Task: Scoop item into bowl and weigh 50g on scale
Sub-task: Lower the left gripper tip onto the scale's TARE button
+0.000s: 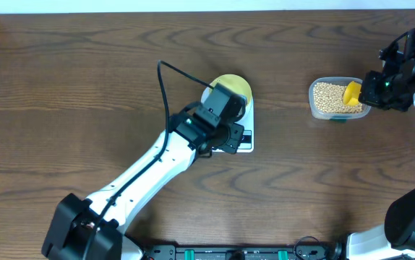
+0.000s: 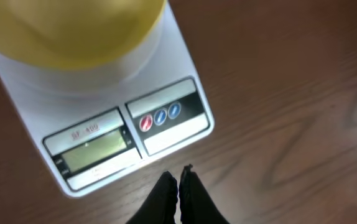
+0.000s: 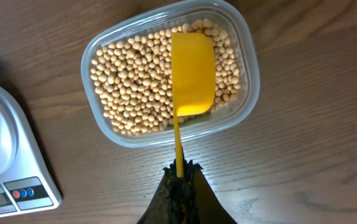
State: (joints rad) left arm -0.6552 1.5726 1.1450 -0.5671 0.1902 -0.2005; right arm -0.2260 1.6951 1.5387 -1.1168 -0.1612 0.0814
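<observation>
The white scale [image 1: 246,139] lies near the middle of the wooden counter [image 1: 84,87]. Its long axis runs far to near, and the display end points toward the near side. The pale-yellow bowl [image 1: 233,86] sits on its far end, covering the platform. In the left wrist view the grey display [image 2: 94,149] and the small red and blue buttons [image 2: 160,116] line the near edge. The reading is too blurred to make out.

The left claw [image 2: 180,180] is just off that near edge, above the counter. Its two fingertips are pressed together on nothing. From overhead the left arm crosses the scale's left side and hides part of it.

Well to the right stands a clear plastic tub [image 1: 314,92], long axis left to right, filled with tan soybeans [image 1: 327,96]. A bright-yellow scoop [image 3: 193,71] lies over the beans on the tub's right part. Its cup points left toward the scale and its thin handle runs back to the right. The right claw [image 3: 180,169] is clamped on the end of that handle, outside the tub's rim. Whether the cup holds beans cannot be told. Bare counter separates the tub from the scale.
</observation>
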